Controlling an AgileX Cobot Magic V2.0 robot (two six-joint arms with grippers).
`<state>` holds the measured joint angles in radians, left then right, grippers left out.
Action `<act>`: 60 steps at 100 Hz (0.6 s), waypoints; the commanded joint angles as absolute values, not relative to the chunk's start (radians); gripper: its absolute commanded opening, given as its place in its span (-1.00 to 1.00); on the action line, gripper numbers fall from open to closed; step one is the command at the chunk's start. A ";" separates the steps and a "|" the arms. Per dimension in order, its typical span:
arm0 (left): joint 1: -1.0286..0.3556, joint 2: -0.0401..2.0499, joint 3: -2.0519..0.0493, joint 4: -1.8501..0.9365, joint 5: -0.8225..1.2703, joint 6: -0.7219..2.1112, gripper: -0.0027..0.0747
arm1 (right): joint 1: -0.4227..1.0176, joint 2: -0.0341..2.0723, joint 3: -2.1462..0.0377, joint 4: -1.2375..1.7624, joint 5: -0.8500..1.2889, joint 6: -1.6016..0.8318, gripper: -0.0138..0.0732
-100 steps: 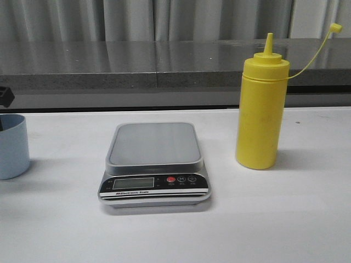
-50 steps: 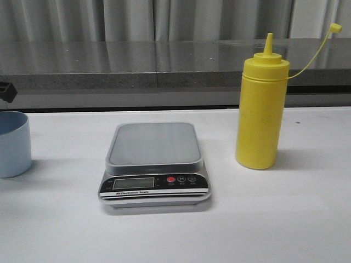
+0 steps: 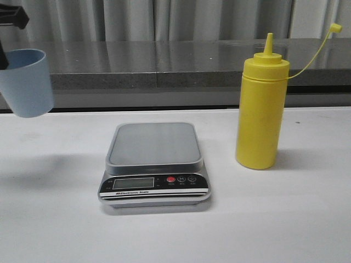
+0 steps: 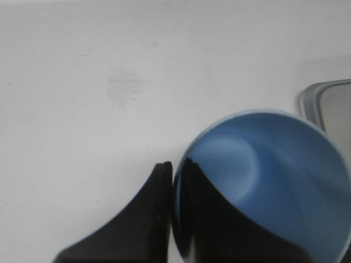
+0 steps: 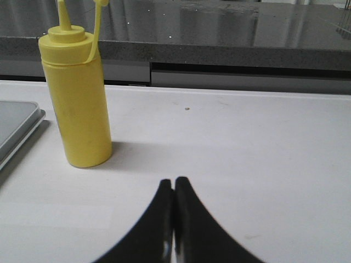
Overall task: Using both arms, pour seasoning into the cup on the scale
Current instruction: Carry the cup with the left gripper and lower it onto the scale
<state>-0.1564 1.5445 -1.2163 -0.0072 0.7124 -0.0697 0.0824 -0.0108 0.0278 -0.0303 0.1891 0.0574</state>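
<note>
My left gripper is shut on the rim of the pale blue cup, one finger inside and one outside. In the front view the cup hangs in the air at the far left, above the table, with a bit of the black gripper at its top. The grey scale sits at the table's middle, its platform bare; its corner shows in the left wrist view. The yellow seasoning bottle stands upright right of the scale, cap hanging on its tether. My right gripper is shut and empty, well above the table, right of the bottle.
A dark grey ledge and curtains run along the back of the white table. The scale's edge shows left of the bottle in the right wrist view.
My left gripper has lifted the blue cup off the table, up and slightly toward the scale. The bottle, the scale and the right gripper have not moved.
</note>
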 commanded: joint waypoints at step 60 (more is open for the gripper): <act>-0.471 1.676 -1.476 -0.040 0.720 -0.075 -0.98 | 0.075 -0.030 0.006 -0.032 0.107 0.058 -0.84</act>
<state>-0.4503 1.6819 -1.4110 -0.0275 0.7625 -0.0697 0.0824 -0.0108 0.0278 -0.0303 0.1891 0.0574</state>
